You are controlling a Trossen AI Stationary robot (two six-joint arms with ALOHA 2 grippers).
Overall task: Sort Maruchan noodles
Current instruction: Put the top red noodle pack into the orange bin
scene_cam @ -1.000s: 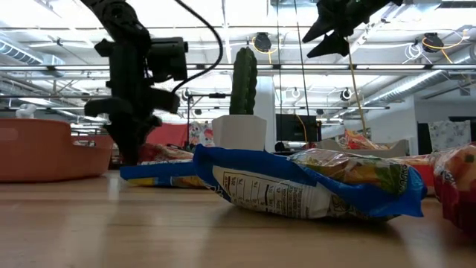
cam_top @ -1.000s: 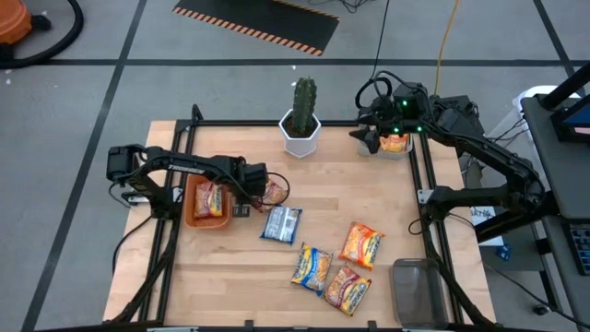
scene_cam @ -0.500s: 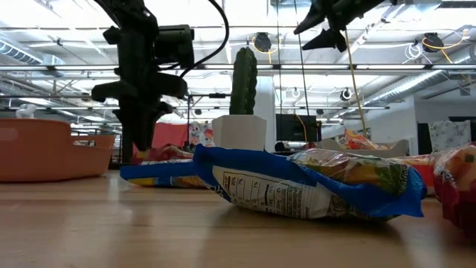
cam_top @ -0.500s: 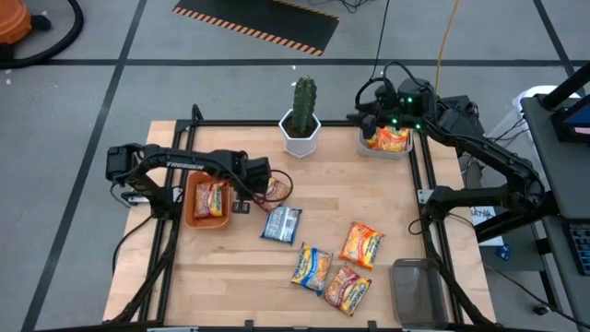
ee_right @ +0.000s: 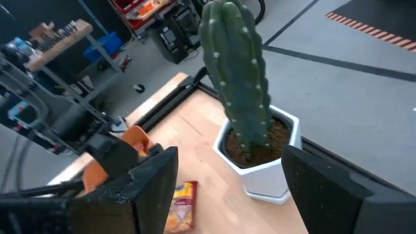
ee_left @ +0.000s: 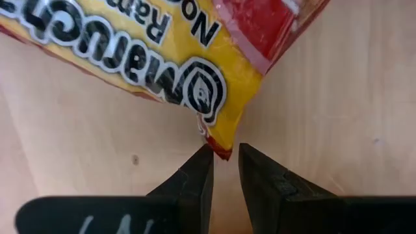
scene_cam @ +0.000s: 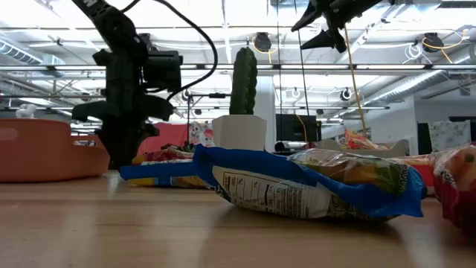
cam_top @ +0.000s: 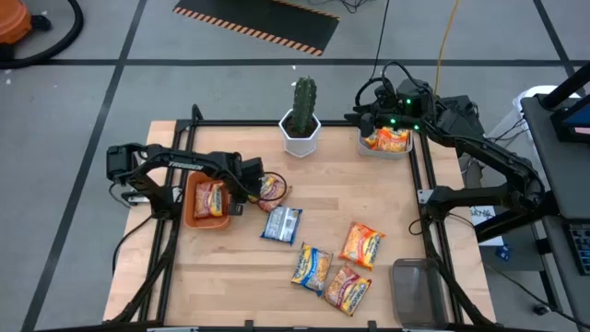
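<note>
Our left claw (ee_left: 225, 156), narrowed at the corner seam of the red-orange packet (cam_top: 270, 187) at the worktop's (cam_top: 387, 198) 9 o'clock beside the orange bin (cam_top: 192, 217), stands slightly open, not yet pinching the light, floppy, slippery film best held there, while our right claw (ee_right: 227, 188) hangs wide, empty.

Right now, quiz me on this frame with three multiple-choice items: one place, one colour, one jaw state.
1. The clear bin sits:
A. on the right arm's side of the table
B. against the cactus pot
C. inside the orange bin

2. The lone mid-table packet is mostly:
A. green
B. blue
C. red

3. The right gripper has its jaws:
A. shut on a packet
B. shut on the cactus
C. wide open, empty

Answers:
1. A. The high view shows it at the table's edge under the right arm.
2. B. Its wrapper reads blue from above.
3. C. The right wrist view shows both fingers far apart with nothing between them.
</note>
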